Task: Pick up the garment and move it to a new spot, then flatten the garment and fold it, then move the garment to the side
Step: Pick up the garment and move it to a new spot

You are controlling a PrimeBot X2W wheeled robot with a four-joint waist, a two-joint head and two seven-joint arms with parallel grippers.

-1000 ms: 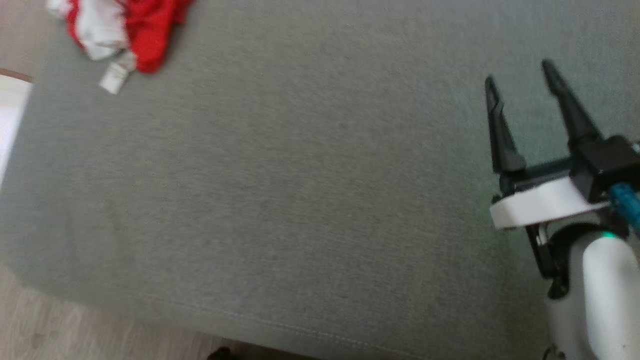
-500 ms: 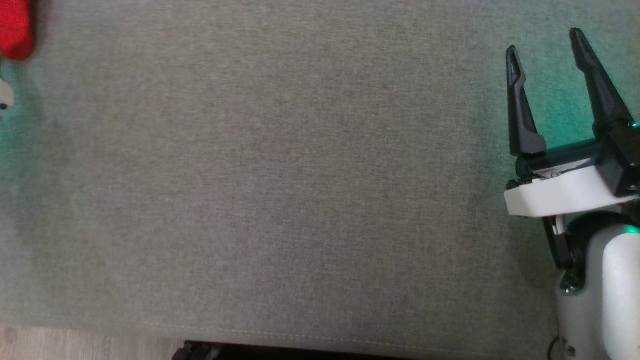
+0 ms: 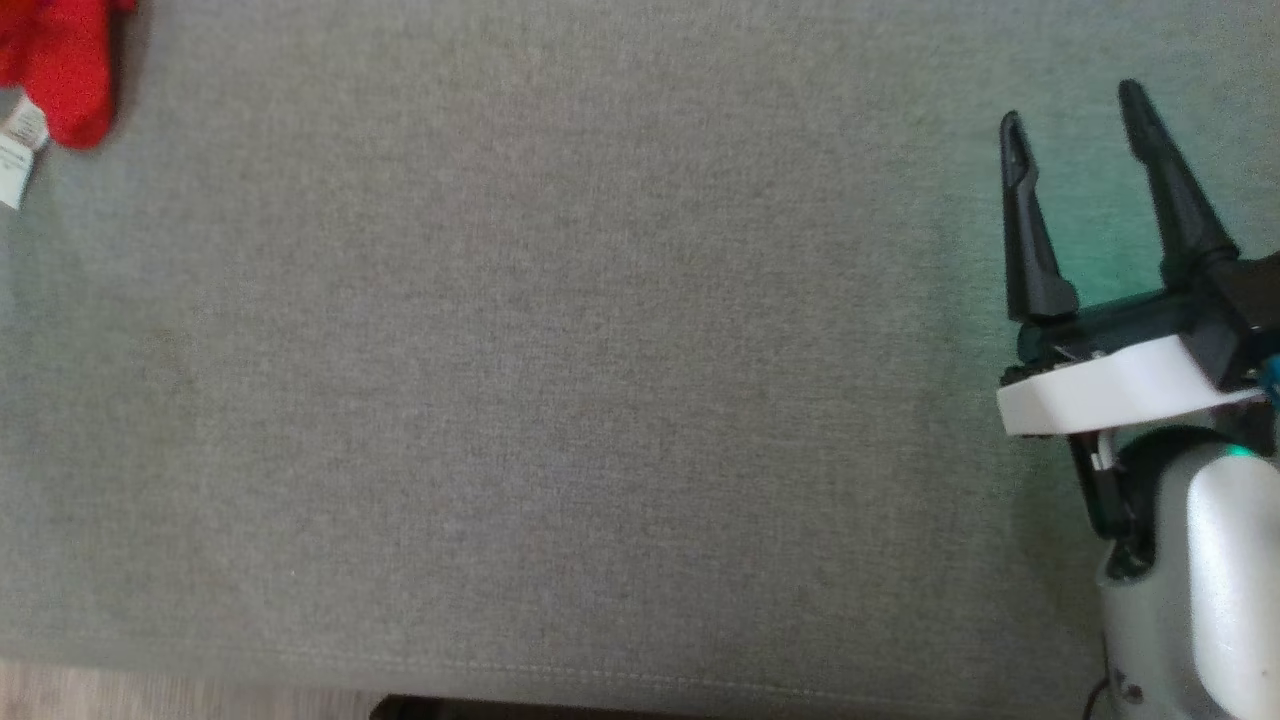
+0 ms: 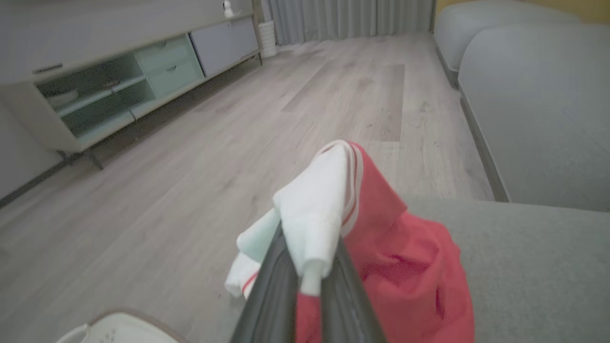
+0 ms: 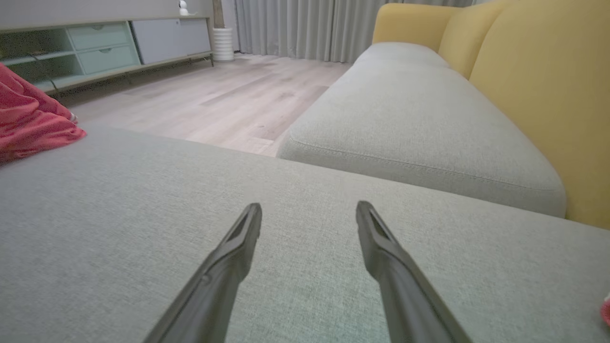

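The garment is red with white parts and red-striped trim. In the left wrist view my left gripper is shut on a white fold of it near the grey cushion's edge. The head view catches a red corner of the garment with its white label at the top left. My right gripper hovers open over the grey cushion at the right, far from the cloth. In the right wrist view the gripper has nothing between its fingers, and the garment lies at the far left.
A grey and yellow sofa stands beyond the cushion. A low cabinet with drawers lines the wall across a wooden floor. The cushion's front edge runs along the bottom of the head view.
The head camera has swung, so the garment now sits at the view's top-left corner. The right gripper stays open and has shifted down and sideways.
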